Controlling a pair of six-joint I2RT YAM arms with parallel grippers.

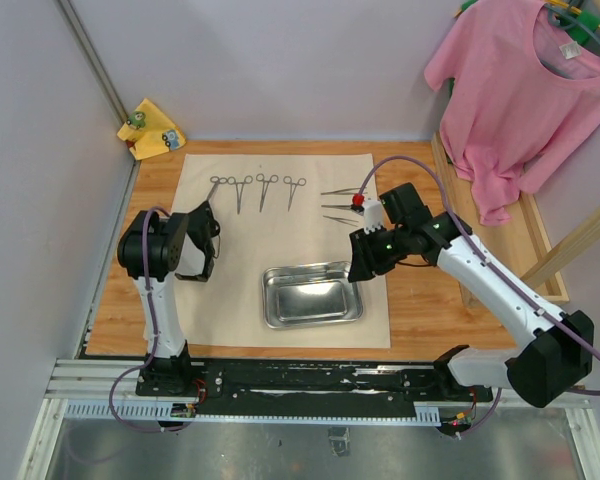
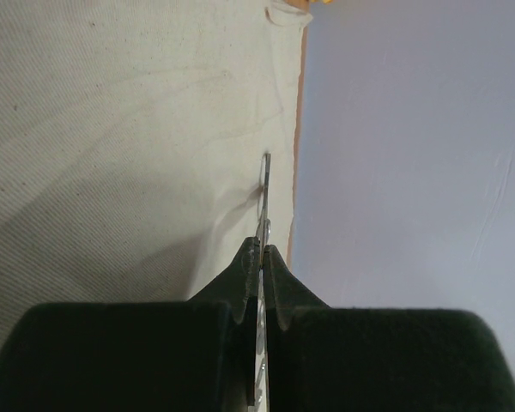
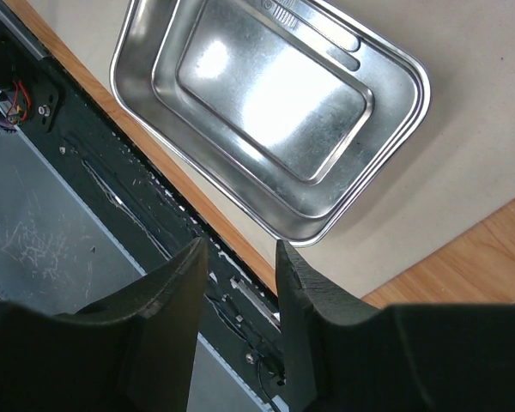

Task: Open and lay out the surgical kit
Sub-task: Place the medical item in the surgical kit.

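Observation:
The beige cloth wrap [image 1: 230,280] lies spread flat on the table. The steel tray [image 1: 312,294] [image 3: 395,64] sits on its near part. Slim tweezers [image 3: 319,26] lie along the tray's inner wall. At the back of the cloth lie ring-handled forceps [image 1: 266,190] in a row and three tweezers [image 1: 338,206]. The leftmost forceps [image 1: 216,188] is tilted, and my left gripper [image 1: 209,208] [image 2: 263,249] is shut on it. That forceps [image 2: 264,184] shows edge-on in the left wrist view. My right gripper [image 1: 358,268] [image 3: 240,249] is open and holds nothing, just off the tray's right end.
A small yellow cloth [image 1: 152,130] lies in the back left corner. A pink T-shirt [image 1: 520,90] hangs over a wooden frame [image 1: 540,235] at the right. The black base rail [image 1: 310,380] runs along the near table edge.

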